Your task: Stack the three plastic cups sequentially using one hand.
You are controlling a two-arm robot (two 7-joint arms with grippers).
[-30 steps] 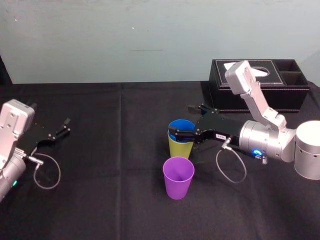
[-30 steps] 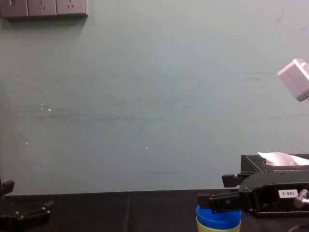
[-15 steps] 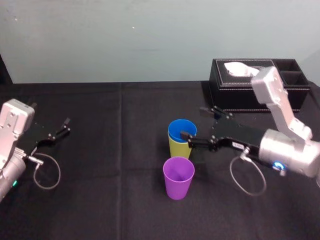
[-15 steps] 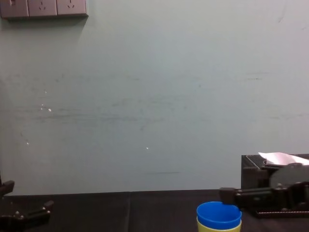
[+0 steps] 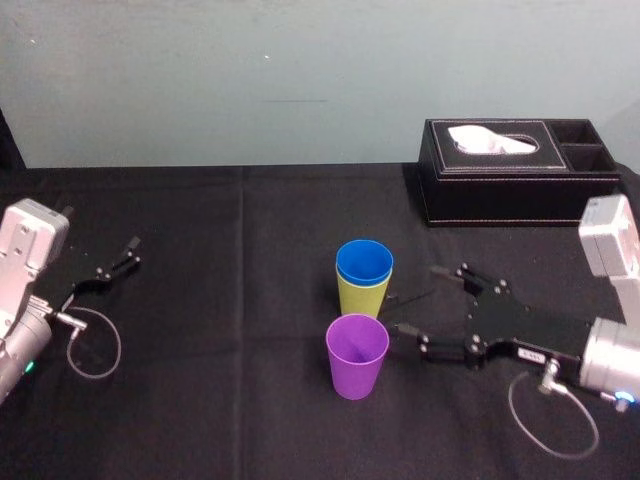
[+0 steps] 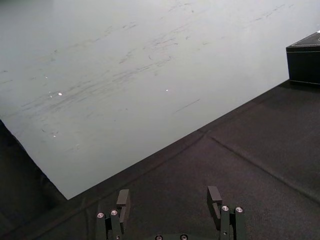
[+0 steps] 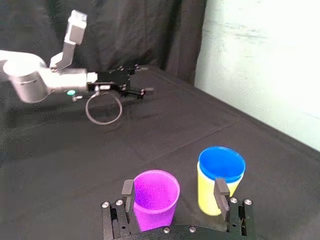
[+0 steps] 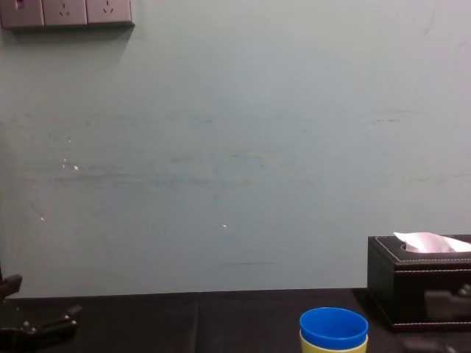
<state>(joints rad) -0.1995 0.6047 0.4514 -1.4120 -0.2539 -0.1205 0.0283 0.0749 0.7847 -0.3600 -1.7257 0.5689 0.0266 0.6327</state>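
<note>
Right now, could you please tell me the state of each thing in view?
blue cup: upright, nested in green cup.
green cup: upright, holding blue cup.
purple cup: upright, empty, unstacked.
right gripper: open, empty, beside purple cup.
left gripper: open, empty, parked at left.
tissue box: tissue poking out.

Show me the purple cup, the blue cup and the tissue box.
purple cup [image 5: 357, 362]: head view, outer side wall.
blue cup [image 5: 364, 263]: head view, inside its open mouth.
tissue box [image 5: 515, 200]: head view, front wall.
</note>
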